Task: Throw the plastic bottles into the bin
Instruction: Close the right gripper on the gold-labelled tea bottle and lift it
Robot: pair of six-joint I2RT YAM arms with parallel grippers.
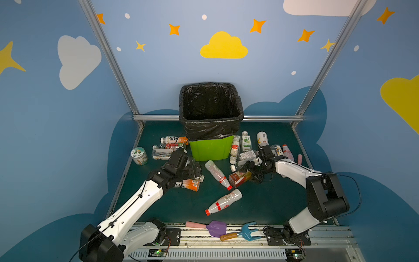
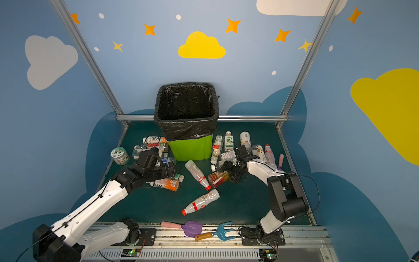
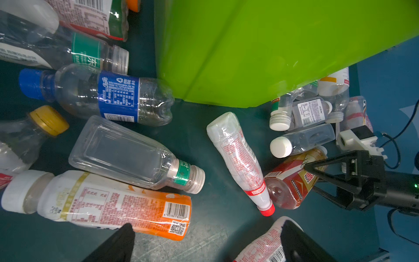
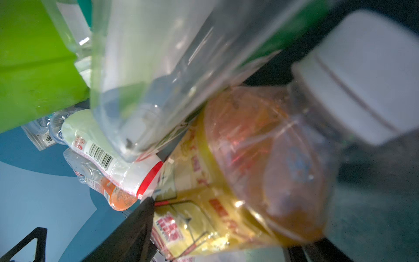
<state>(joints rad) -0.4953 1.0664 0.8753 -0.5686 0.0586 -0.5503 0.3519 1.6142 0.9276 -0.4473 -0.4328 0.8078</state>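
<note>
Red-capped white bottle (image 1: 223,202) lies nearest the table's (image 1: 260,204) front edge. Left gripper (image 3: 206,224), jaws wide and empty, beside an orange-labelled bottle (image 3: 127,204); right gripper (image 3: 309,177) straddles a red-and-gold bottle (image 3: 288,181), grip uncertain. Other plastic bottles (image 1: 246,141) flank the bin (image 1: 209,148) toward the far edge.

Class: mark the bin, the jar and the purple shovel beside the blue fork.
bin (image 1: 208,148): in a top view, green front wall
jar (image 1: 137,151): in a top view, its lid
purple shovel (image 1: 217,228): in a top view, its blade
</note>
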